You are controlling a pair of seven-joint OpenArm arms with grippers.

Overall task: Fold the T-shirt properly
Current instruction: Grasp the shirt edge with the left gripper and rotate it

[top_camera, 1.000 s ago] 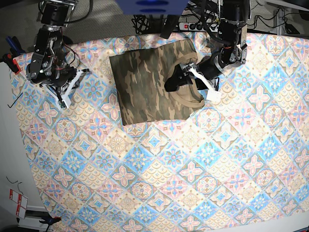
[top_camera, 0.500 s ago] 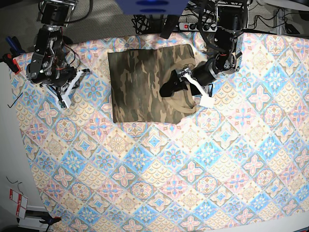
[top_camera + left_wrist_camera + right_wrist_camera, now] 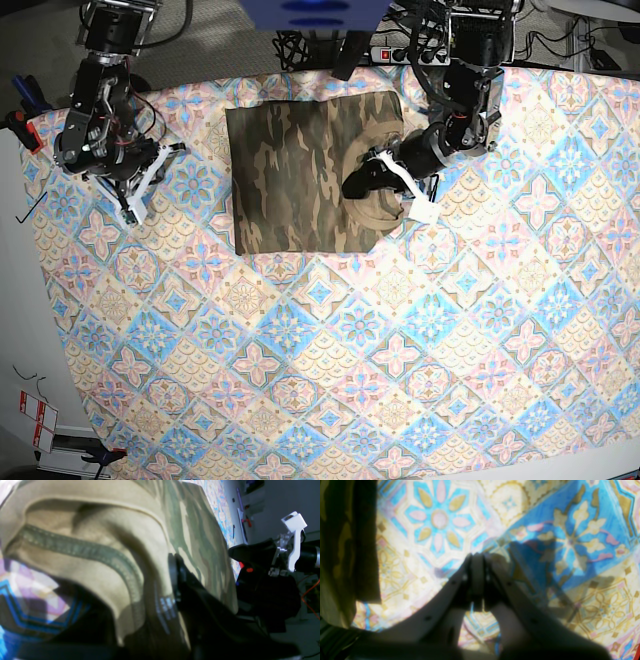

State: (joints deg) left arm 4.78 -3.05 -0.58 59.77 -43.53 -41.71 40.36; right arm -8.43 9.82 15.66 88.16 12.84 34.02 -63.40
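Left gripper point(image 3: 372, 186) pinching T-shirt point(image 3: 300, 170) collar

- Base view: bright, even, sharp; short shadows.
- Left wrist view: dim, soft, cloth point(image 3: 105, 555) close and blurred.
- Right wrist view: sunlit glare, dark blurred end effector point(image 3: 477, 580), hard shadows.

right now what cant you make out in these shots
- Left gripper, base view: the arm's own bulk hides whether the jaws pinch the shirt.
- Left wrist view: one black finger sits against the collar; the other is out of sight behind cloth.
- Label print, left wrist view: too blurred to read.
- Shirt sleeves, base view: tucked under the folded layers.
- Right gripper, right wrist view: blurred, shut, holding nothing.
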